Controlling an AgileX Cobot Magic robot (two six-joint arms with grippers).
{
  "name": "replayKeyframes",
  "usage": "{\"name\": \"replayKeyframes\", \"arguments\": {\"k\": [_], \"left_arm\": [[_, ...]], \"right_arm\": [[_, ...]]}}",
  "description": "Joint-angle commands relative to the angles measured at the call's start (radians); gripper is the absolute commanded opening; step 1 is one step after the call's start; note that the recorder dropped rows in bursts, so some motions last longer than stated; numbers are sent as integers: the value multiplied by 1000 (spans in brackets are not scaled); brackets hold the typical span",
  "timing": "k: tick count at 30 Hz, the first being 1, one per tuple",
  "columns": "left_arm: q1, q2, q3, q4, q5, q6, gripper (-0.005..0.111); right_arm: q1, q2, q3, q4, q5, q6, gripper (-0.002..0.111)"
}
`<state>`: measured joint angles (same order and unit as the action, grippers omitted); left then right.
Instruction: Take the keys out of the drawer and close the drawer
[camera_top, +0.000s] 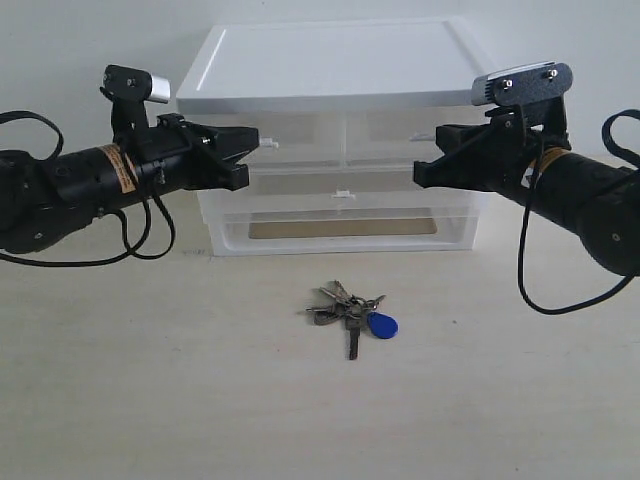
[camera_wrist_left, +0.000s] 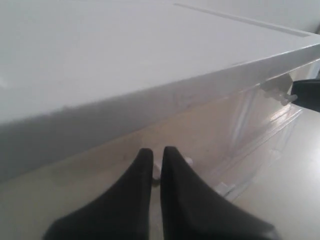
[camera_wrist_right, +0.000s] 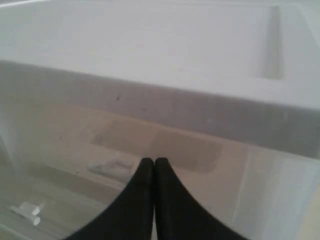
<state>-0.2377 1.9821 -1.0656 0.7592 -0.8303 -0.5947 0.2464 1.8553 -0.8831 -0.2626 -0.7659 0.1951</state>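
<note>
The keys (camera_top: 352, 310), a grey bunch with a blue fob, lie on the table in front of the organizer, apart from both grippers. The drawer (camera_top: 300, 138), the clear top-left one, sits flush with its twin beside it. My left gripper (camera_top: 253, 148) is shut and empty, its tips right at the drawer's white tab handle (camera_top: 268, 144). In the left wrist view the shut gripper (camera_wrist_left: 157, 152) partly hides that tab (camera_wrist_left: 187, 161). My right gripper (camera_top: 420, 172) hovers by the organizer's right front, shut on nothing, and the right wrist view shows this gripper (camera_wrist_right: 154, 161) pressed together.
The white-topped organizer (camera_top: 330, 65) stands at the back of the table. Its right half-width drawer (camera_top: 390, 138) and full-width lower drawer (camera_top: 340, 228) look pushed in. Pale tabletop stretches around the keys towards the front edge. Black cables hang from both arms.
</note>
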Motion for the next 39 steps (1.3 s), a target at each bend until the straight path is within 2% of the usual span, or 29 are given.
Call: {"name": "replayKeyframes", "arguments": {"k": [1, 5, 9, 12, 13, 18, 20, 22, 26, 31, 35, 39], "left_arm": [[-3, 72, -71, -19, 38, -41, 4], [-3, 70, -70, 57, 36, -98, 4], [-4, -46, 47, 12, 43, -41, 4], [-4, -198, 203, -4, 40, -12, 4], [-4, -284, 282, -38, 38, 21, 4], [-4, -510, 512, -194, 38, 129, 4], [-4, -665, 609, -276, 44, 191, 4], [-4, -869, 695, -361, 127, 244, 4], [-4, -1224, 804, -403, 261, 244, 4], [-4, -1631, 920, -411, 369, 165, 4], [-4, -1868, 961, -411, 529, 133, 4], [-4, -1982, 962, -411, 692, 58, 4]], "right_arm": [[-7, 12, -26, 12, -6, 3, 0], [-7, 12, -26, 12, -7, -8, 0], [-7, 12, -26, 12, -7, -10, 0], [-7, 12, -24, 10, -7, -10, 0], [-7, 12, -24, 6, -7, -12, 0], [-7, -12, 5, -5, -36, -12, 0], [-7, -46, 33, -5, -53, -8, 0], [-7, -135, 102, -5, -99, 6, 0], [-7, -371, 226, -5, -133, 14, 0], [-7, -707, 380, -7, -124, 75, 0], [-7, -921, 503, -7, -103, 86, 0], [-7, -1081, 593, 17, -53, 86, 0]]}}
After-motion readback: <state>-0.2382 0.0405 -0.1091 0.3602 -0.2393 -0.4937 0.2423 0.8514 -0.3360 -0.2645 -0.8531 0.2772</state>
